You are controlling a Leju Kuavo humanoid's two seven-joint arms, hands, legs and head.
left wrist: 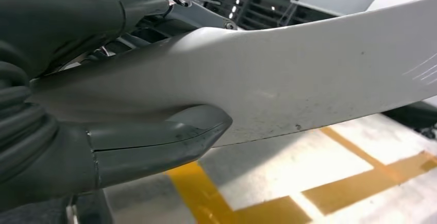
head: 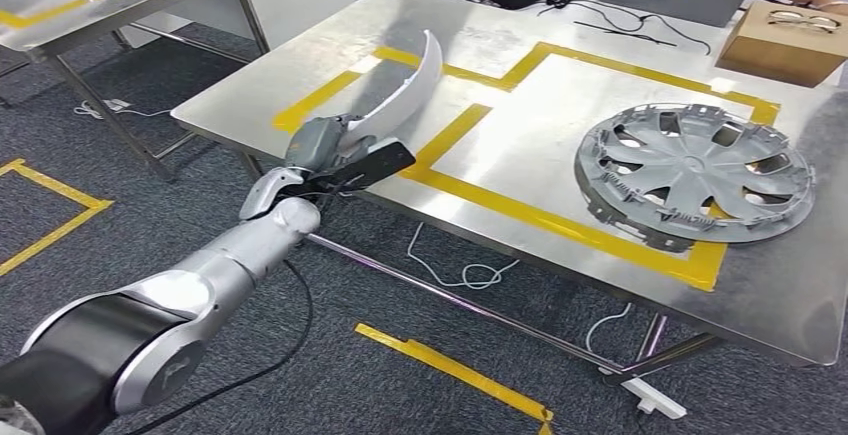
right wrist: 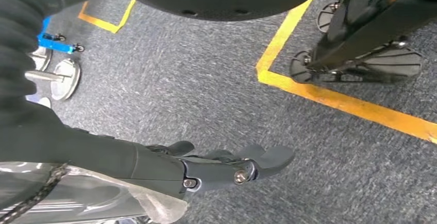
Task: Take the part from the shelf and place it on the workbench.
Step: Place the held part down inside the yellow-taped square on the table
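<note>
Left hand [head: 330,155] grips the lower end of the part [head: 405,93], a long, curved, glossy white panel that narrows toward its far tip; the part extends over the near left edge of the tabletop [head: 500,135], above the yellow tape outline [head: 520,210], and whether it touches the surface cannot be told. A grey wheel cover [head: 697,173] lies well apart from the part, across the yellow tape toward the right edge. Right hand [right wrist: 227,167] hangs over grey carpet [right wrist: 206,80], fingers loosely curled and parted, holding nothing.
</note>
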